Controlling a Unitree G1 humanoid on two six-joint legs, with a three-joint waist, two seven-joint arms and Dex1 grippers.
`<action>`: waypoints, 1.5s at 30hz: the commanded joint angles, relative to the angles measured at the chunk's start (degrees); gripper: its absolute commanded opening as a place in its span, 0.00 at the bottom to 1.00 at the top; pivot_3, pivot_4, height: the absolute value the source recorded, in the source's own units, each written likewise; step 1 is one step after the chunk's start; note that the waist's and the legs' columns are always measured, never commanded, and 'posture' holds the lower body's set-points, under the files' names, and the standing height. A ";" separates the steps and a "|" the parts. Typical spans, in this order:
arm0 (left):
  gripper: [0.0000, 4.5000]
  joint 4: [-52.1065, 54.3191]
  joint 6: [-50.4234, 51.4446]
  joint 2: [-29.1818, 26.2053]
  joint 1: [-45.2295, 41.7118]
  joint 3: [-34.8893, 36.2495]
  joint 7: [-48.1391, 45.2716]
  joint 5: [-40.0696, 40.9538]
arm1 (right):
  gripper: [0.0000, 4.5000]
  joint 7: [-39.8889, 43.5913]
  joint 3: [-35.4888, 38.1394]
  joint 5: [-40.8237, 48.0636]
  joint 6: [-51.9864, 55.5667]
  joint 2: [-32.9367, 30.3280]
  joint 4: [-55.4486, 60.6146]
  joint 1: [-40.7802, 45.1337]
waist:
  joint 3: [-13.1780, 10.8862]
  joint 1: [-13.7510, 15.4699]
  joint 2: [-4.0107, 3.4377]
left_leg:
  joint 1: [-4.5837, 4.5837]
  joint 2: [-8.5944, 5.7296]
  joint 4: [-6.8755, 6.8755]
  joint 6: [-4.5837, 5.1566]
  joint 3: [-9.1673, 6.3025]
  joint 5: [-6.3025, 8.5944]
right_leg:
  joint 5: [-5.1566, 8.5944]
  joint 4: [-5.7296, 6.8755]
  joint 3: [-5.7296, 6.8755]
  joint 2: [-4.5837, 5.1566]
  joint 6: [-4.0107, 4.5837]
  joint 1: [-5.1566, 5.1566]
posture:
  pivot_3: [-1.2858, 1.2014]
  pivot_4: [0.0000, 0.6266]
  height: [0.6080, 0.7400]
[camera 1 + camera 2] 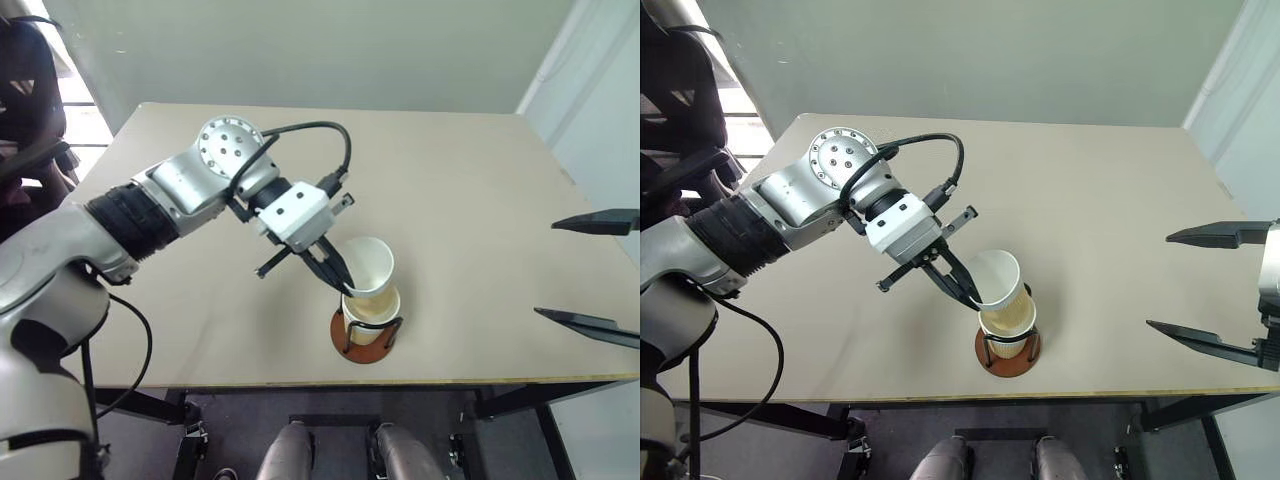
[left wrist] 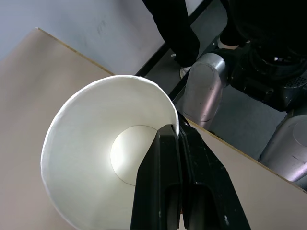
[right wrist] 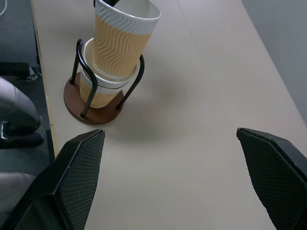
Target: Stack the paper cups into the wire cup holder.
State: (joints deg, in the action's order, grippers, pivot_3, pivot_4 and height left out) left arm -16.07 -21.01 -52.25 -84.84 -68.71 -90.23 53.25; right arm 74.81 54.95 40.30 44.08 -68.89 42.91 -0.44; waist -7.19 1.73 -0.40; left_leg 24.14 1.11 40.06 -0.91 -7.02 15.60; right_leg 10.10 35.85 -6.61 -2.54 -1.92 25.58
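While pinched, paper cup (image 1: 997,280) tilted, mouth up-left

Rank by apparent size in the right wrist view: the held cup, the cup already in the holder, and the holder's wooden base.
1. Held paper cup, tilted and gripped at its rim by the left claw.
2. Wooden base.
3. Seated cup, mostly hidden.

Base and seated cup are close, so that order is unsure.

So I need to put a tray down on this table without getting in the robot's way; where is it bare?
The far half of the table and its right side, between the wire cup holder and the open right gripper, are bare. The near edge is crowded: the left gripper holds a paper cup over the holder.
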 commanded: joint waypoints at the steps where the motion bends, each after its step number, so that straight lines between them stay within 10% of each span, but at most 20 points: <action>1: 0.09 0.31 0.43 0.01 -0.98 1.63 -2.27 0.70 | 1.00 0.45 2.85 0.56 -0.13 -0.80 0.01 0.02 | 0.00 0.00 0.00 | 0.00 0.00 0.00 0.00 -0.01 0.00 | 0.00 0.00 0.00 0.00 0.00 0.00 | 0.52 0.24 1.00; 13: 0.99 0.89 0.80 -0.10 -0.55 2.24 -2.27 0.58 | 1.00 0.42 2.69 2.54 0.02 -1.77 -0.83 1.04 | 0.00 0.00 0.00 | 0.00 -0.03 0.01 0.00 -0.01 0.00 | 0.01 0.00 0.00 0.00 -0.01 -0.01 | 0.52 0.24 1.00; 31: 0.99 -8.56 14.08 -4.29 14.20 32.80 -2.06 -8.63 | 1.00 3.46 -5.88 -12.03 -13.69 -1.59 -15.81 -5.10 | 0.03 -0.22 -0.09 | -0.09 0.02 0.03 0.03 -0.02 0.00 | 0.00 0.01 0.03 0.02 -0.06 -0.04 | 0.52 0.24 1.00; 45: 0.99 10.05 33.47 -17.65 53.46 69.00 14.38 -11.85 | 1.00 -1.31 -19.04 -12.62 -19.95 0.18 -29.21 5.58 | 0.04 -0.90 -0.12 | -0.23 0.18 0.01 0.00 0.02 -0.03 | -0.01 0.12 0.02 -0.11 0.18 -0.04 | 0.52 0.24 1.00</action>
State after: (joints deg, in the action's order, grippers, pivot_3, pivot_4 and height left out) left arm -9.00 10.79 -68.59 -32.44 -4.66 -77.37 40.82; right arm 74.15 37.21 26.91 25.48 -68.12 14.66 3.57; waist -7.15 0.83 -0.51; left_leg 23.87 1.30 40.07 -0.91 -6.96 15.58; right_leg 10.05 35.98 -6.60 -2.65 -1.68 25.56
